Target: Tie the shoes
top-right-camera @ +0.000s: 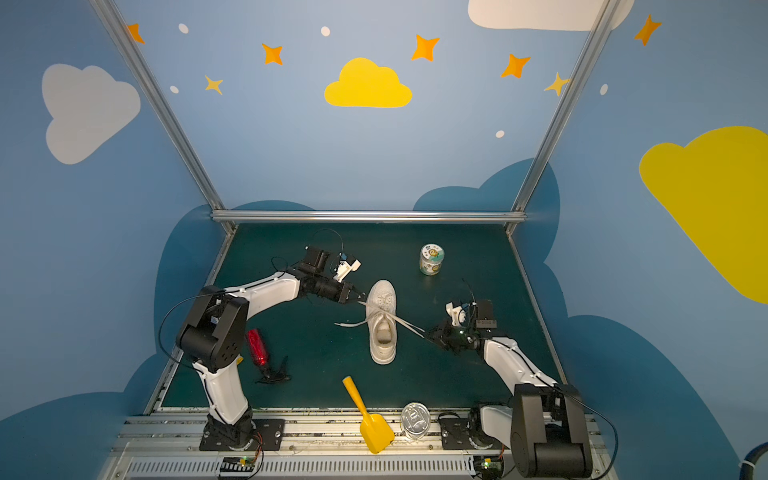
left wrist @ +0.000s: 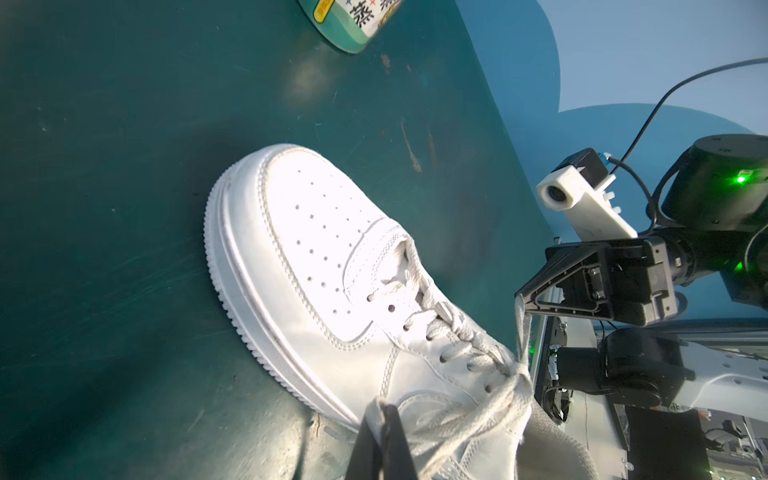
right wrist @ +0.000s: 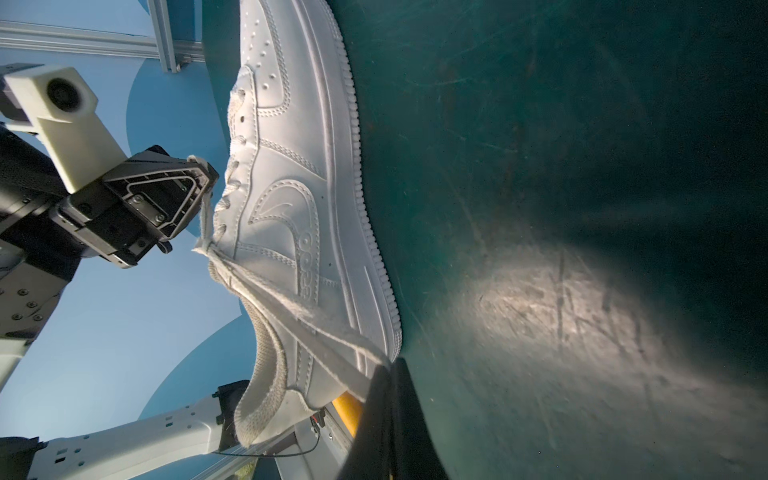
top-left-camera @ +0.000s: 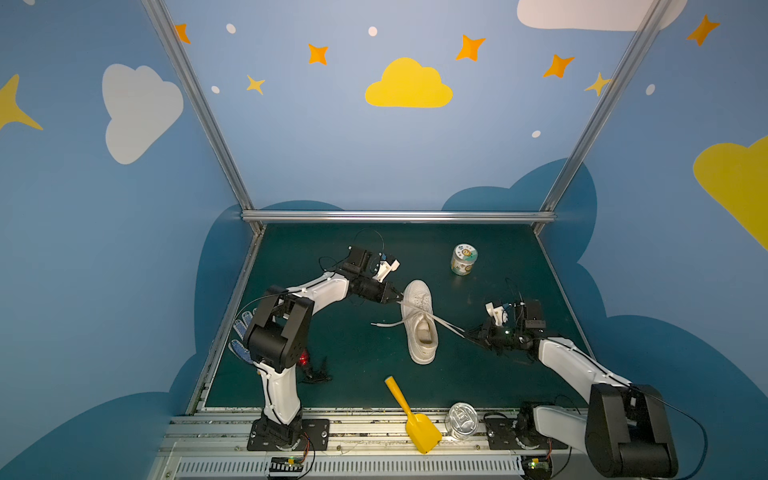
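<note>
Your shoe [top-left-camera: 424, 332] lies flat on the tabletop [top-left-camera: 498, 374], between your two sets of jaws. The left jaws, just beside the shoe's lacing, are clamped shut on one lace [top-left-camera: 409, 307]. The right jaws, off the shoe's opposite side, pinch the other lace [top-left-camera: 449, 325], which runs straight and taut.

You have a white sneaker [top-left-camera: 422, 299] with white laces [left wrist: 478, 409], a dark green counter [top-left-camera: 353, 395], a yellow scoop [top-left-camera: 422, 432], a red bottle [top-right-camera: 258, 347], a blue-dotted white glove [top-left-camera: 241, 328].
</note>
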### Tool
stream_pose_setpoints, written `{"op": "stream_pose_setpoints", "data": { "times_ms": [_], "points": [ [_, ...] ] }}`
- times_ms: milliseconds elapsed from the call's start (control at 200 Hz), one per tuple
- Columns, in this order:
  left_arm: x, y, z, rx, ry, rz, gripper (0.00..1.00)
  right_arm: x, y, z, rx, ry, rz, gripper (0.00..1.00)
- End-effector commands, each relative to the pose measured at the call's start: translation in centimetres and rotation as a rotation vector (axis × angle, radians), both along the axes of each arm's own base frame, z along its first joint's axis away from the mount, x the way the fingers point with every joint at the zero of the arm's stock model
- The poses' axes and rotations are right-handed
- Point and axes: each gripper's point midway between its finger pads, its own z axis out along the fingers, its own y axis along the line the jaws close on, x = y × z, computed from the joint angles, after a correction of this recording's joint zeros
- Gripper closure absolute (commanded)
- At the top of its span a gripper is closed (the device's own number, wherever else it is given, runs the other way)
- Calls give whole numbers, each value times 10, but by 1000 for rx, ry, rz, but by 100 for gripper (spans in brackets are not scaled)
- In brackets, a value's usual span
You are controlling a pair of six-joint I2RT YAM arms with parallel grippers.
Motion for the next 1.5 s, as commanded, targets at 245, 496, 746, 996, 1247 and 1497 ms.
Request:
{"op": "stream_pose_setpoints", "data": {
  "times_ms": [245,496,746,996,1247,1497],
  "points": [
    [24,34,-6,51,-40,121,97,-16,-25,-33,-99,130,-89,100],
    [7,11,-2,37,-25,20,85,-1,-4,-4,-71,75,25,88],
    [10,21,20,23,-110,61,33,-5,-19,-7,-122,103,-4,49],
    [-12,51,16,183,-163,-46,28,-10,-41,9,-252,38,-9,45],
    [-56,62,-17,375,-300,-351,28,24,-33,56,-338,-288,112,45],
    [-63,47,-50,478,-389,-472,29,54,-5,75,-382,-347,259,48]
  ]
}}
